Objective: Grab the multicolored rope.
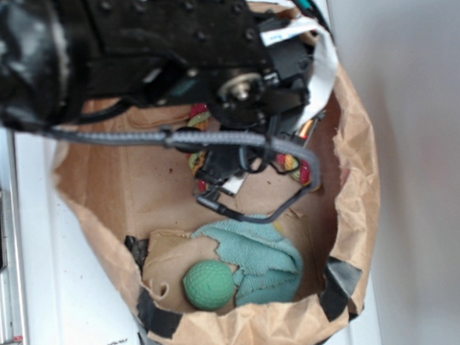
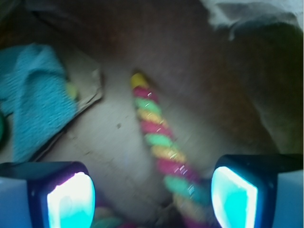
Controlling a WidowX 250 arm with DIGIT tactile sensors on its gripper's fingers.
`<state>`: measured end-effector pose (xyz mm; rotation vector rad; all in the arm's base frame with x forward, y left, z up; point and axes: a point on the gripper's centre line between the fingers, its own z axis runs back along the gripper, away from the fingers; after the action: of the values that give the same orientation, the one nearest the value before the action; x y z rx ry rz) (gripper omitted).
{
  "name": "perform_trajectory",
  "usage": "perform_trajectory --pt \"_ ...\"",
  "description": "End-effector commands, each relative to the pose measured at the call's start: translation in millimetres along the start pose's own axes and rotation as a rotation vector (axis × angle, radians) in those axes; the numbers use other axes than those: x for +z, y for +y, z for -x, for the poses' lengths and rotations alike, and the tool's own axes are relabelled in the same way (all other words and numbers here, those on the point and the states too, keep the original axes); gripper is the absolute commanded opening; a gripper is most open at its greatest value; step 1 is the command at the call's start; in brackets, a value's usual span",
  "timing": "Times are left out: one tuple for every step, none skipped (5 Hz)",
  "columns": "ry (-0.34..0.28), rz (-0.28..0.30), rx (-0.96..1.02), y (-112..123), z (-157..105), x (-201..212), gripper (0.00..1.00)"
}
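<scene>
On the floor of a brown paper bag [image 1: 357,187], the multicolored rope [image 2: 159,147] lies between the spread fingers [image 2: 71,199] of the gripper [image 2: 152,199], not yet pinched. A teal cloth [image 1: 264,261] and green ball [image 1: 209,285] rest nearby, apart from the rope.

A white worktop [image 1: 75,325] carries a brown paper bag [image 1: 358,203] with its torn rim rolled down and patched with black tape; dark specks dot the worktop near the bag's lower left; on the bag's brown floor lie a crumpled teal cloth [image 1: 260,261], a green textured ball [image 1: 209,285] touching the cloth's left side, and a thick twisted rope of red, yellow and pale green strands [image 2: 159,142]; in the wrist view the rope's yellow tip points away across the bag floor.
</scene>
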<state>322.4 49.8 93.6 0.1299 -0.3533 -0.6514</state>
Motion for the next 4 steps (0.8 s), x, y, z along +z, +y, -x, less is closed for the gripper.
perform_trajectory --pt "0.019 -0.074 -0.037 33.9 -9.8 -9.6 1.00" --pt "0.060 -0.076 -0.067 44.0 -7.6 -23.8 1.00" --pt "0.086 -0.079 -0.098 41.9 -4.3 -29.2 1.00" --pt "0.128 -0.074 -0.152 34.8 3.3 -35.8 1.00"
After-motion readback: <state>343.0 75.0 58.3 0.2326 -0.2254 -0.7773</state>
